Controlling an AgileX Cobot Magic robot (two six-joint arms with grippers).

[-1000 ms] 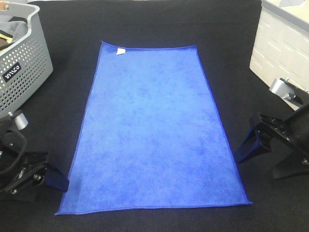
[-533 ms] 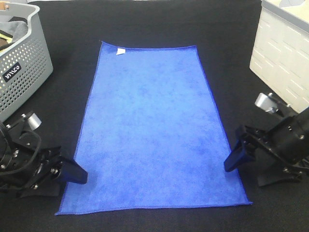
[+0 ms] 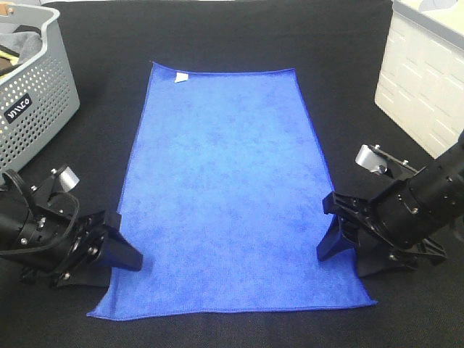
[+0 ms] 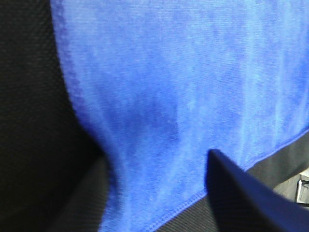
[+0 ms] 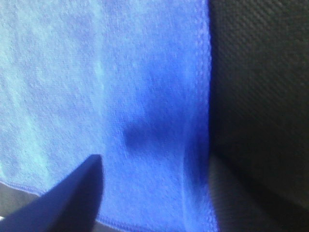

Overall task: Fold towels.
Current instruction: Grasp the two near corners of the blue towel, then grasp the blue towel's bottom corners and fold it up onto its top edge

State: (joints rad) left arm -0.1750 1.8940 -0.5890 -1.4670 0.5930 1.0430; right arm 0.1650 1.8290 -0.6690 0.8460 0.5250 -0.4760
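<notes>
High cam looks steeply down from the 6 o'clock side, whole towel (image 3: 225,188) in frame. Wrist cams sit very close, sharing its near corners: left 7 o'clock, right 5 o'clock.

The grey basket (image 3: 43,87) carries a dark label (image 3: 18,109) ending "CO".

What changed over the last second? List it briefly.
Both arms swung inward. The left gripper and right gripper now sit at the blue towel's long edges, jaws open, nothing lifted. The towel stayed flat; grey basket and white box unmoved.
</notes>
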